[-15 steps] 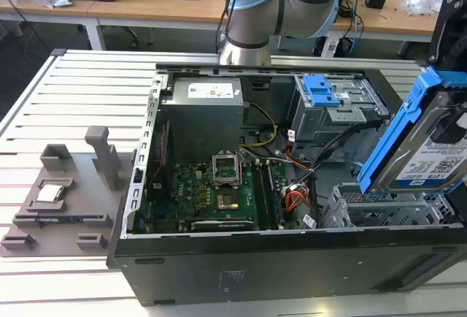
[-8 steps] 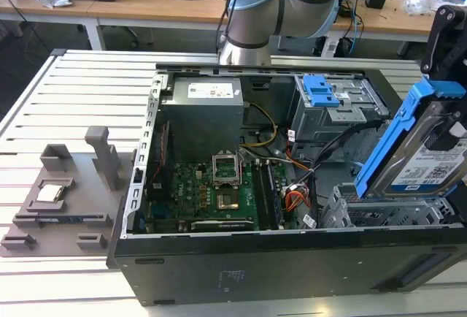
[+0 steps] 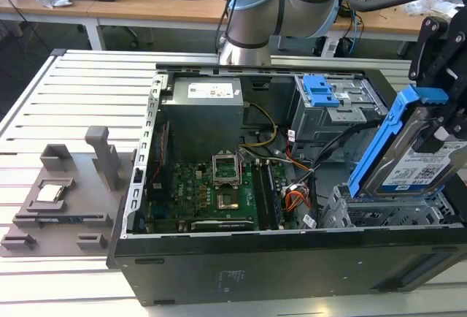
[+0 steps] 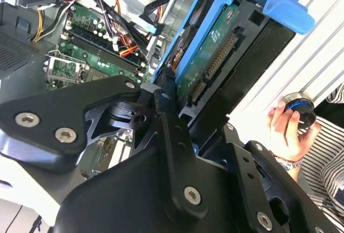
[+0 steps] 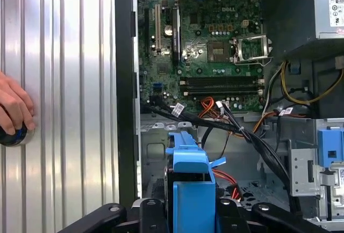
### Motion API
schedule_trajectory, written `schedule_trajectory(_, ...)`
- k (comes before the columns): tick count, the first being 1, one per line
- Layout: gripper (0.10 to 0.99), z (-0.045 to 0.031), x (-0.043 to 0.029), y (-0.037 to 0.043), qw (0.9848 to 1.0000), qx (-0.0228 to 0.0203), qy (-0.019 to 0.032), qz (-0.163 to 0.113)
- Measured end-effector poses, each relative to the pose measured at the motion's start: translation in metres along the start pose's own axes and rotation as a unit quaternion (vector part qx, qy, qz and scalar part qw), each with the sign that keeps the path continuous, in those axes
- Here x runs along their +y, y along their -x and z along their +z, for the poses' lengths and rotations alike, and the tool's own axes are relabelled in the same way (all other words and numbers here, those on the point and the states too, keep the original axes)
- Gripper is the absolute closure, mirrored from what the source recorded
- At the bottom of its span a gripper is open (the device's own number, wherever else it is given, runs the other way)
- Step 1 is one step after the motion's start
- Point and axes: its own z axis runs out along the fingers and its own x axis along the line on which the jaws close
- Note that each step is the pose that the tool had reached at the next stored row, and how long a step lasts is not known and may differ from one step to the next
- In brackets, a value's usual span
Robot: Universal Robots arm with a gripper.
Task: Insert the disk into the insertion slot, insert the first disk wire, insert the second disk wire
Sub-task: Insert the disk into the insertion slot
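The gripper (image 4: 204,85) fills the foreground of the second wrist view, its black fingers (image 4: 167,120) clamped on the two flat faces of the disk (image 4: 212,56), whose green circuit-board side faces that camera. In the exterior view the disk (image 3: 416,160) hangs at the frame's lower right, steeply tilted in its bright blue caddy. Its lower end sits right over the insertion slot (image 3: 387,213), the silver perforated cage in the near corner of the open computer case (image 3: 255,273). It is probably not seated yet, though the contact point is hard to make out.

The arm (image 3: 255,10) rises at the top centre of the exterior view, behind the case, and its black wrist comes down along the exterior view's right edge. The motherboard (image 3: 211,193) lies in the case floor, with the grey bay and blue latch (image 3: 321,90) behind the cage.

A person's hand (image 4: 285,128) rests on a round knob (image 4: 301,109) on the slatted table (image 3: 73,83).
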Motion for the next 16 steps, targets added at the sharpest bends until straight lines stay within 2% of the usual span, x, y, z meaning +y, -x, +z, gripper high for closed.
schedule_trajectory(4, 0.725, 0.0038, 0.0, 0.0014, 1.0, 0.0001, 0.0, -0.001)
schedule_trajectory(9, 0.725, 0.011, -0.0001, 0.0073, 1.0, 0.0001, 0.0, -0.001)
schedule_trajectory(16, 0.725, 0.0203, -0.0004, 0.0078, 1.0, 0.0001, 0.0, -0.001)
